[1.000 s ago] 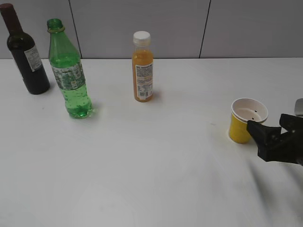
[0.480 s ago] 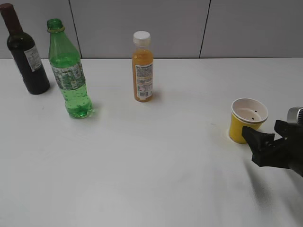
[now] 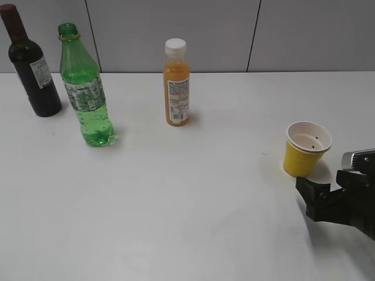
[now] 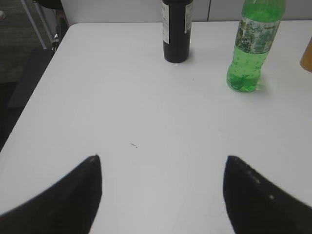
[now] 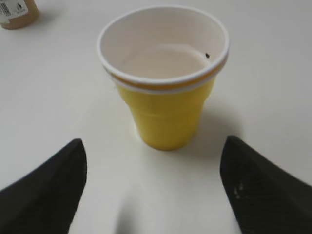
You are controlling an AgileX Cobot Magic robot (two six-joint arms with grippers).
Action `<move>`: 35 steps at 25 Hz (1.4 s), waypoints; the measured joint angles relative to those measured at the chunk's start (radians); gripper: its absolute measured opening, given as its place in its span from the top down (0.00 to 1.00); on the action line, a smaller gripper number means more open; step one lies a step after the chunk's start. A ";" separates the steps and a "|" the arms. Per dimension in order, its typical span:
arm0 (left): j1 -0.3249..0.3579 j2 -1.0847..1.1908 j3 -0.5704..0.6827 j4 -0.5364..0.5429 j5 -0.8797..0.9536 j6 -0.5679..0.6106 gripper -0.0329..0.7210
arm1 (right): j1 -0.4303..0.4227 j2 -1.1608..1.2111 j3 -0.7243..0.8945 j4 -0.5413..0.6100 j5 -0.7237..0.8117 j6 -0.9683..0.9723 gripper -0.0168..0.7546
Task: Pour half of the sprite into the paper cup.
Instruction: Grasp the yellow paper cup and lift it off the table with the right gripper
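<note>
Right tool (image 5: 153, 180) spread before the paper cup (image 3: 306, 148); juice bottle (image 3: 176, 82) between it and sprite (image 3: 85, 88).

A white counter (image 3: 187, 205) against a grey panelled wall. At far left stands a dark glass wine bottle (image 3: 30, 67); just beside it, a tall transparent green plastic bottle (image 3: 85, 88), capped. A capped orange juice bottle (image 3: 176, 83) stands mid-back. At right, a small yellow paper cup (image 3: 306, 148) stands upright; the black right gripper (image 3: 328, 199) hovers near it, apart.
</note>
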 joint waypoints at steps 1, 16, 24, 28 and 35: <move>0.000 0.000 0.000 0.000 0.000 0.000 0.18 | 0.000 0.011 0.000 0.000 0.000 0.000 0.14; 0.000 0.000 0.000 0.000 -0.001 0.000 0.18 | 0.000 0.144 -0.071 0.003 -0.003 0.043 0.13; 0.000 0.000 0.000 0.000 -0.001 0.000 0.18 | 0.000 0.145 -0.136 0.008 -0.006 0.046 0.13; 0.000 0.000 0.000 0.000 -0.001 0.000 0.18 | 0.000 0.148 -0.170 0.008 -0.006 0.046 0.13; 0.000 0.000 0.000 0.000 -0.001 0.000 0.18 | 0.000 0.219 -0.192 0.011 -0.007 0.050 0.13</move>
